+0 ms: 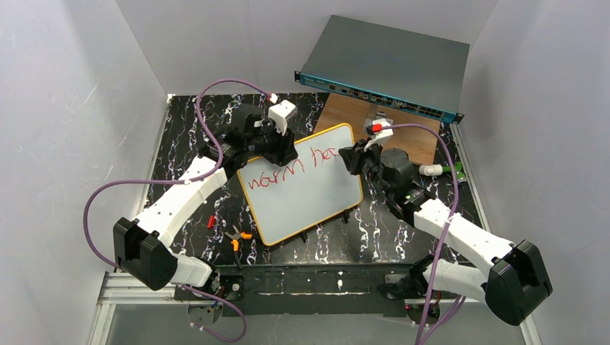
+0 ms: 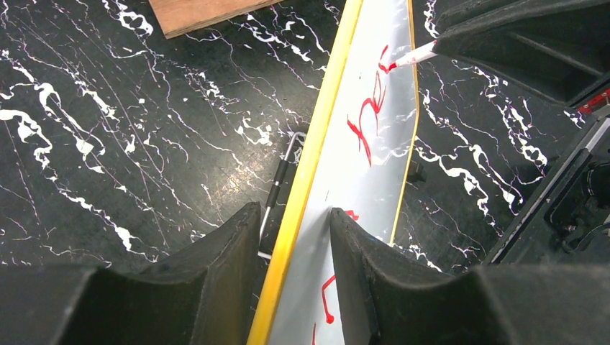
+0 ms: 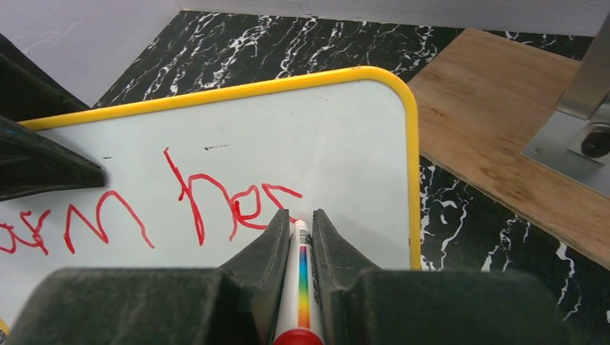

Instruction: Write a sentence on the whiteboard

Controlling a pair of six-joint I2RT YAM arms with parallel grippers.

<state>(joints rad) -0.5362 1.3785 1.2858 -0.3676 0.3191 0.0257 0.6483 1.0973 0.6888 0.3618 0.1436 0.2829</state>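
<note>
While at whiteboard [image 1: 309, 201], right gripper [image 3: 300, 218] high, tilted.

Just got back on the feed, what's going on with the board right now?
The left gripper clamps the whiteboard by its edge, seemingly to steady it. The right gripper is shut on a marker, tip on the board. The red sentence reads roughly "warm he" plus part of another letter, so the writing is unfinished.

whiteboard [image 3: 345, 144]: smooth, glossy white face
rim [image 3: 413, 180]: smooth yellow, plastic-looking
desk [image 2: 144, 144]: black marble-pattern top, faint sheen
wooden board [image 3: 489, 115]: matt brown, fine grain
rack box [image 1: 392, 54]: matt grey metal lid
jaws: matt black, grainy
marker [image 3: 302, 287]: glossy plastic barrel
</note>
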